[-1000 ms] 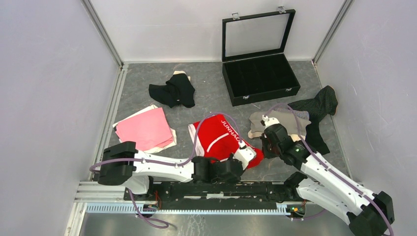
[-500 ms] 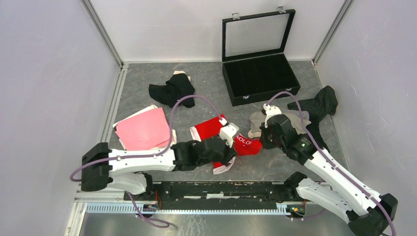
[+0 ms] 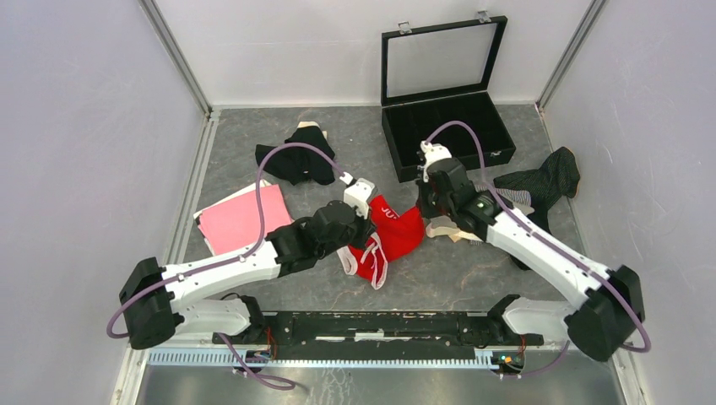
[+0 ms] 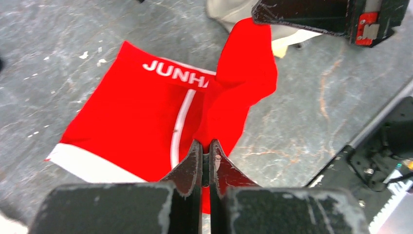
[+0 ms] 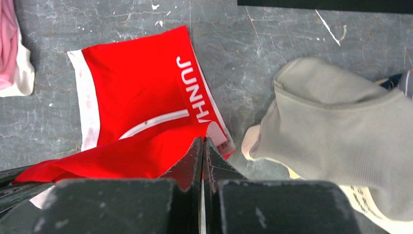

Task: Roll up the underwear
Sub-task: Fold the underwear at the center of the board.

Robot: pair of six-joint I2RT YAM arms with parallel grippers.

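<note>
Red underwear with white lettering [image 3: 388,236] sits near the middle of the grey table [image 3: 473,283], held between both arms. Left jaws: closed, pinching a fold of the red cloth near its white piping, as the left wrist view shows. Right jaws: closed on the garment's edge beside the lettered waistband, as the right wrist view shows. A band of red cloth runs from one grip to the other. The rest of the garment spreads below the grips, with its white-trimmed hem toward the near edge. It appears to rest partly on the table, though the overhead view does not settle this. Soft beige cloth garment [image 5: 341,141] lies just beside the red one, under the right arm. Dark pinstriped cloth garment [image 3: 547,181] lies farther right, near the wall. Flat pink cloth garment [image 3: 245,221] lies to the left, apart from the red one. Crumpled black cloth garment [image 3: 297,156] lies beyond the pink one. Rigid black case with an upright glass lid [image 3: 447,126] stands open at the far side, just behind the right arm's wrist.
</note>
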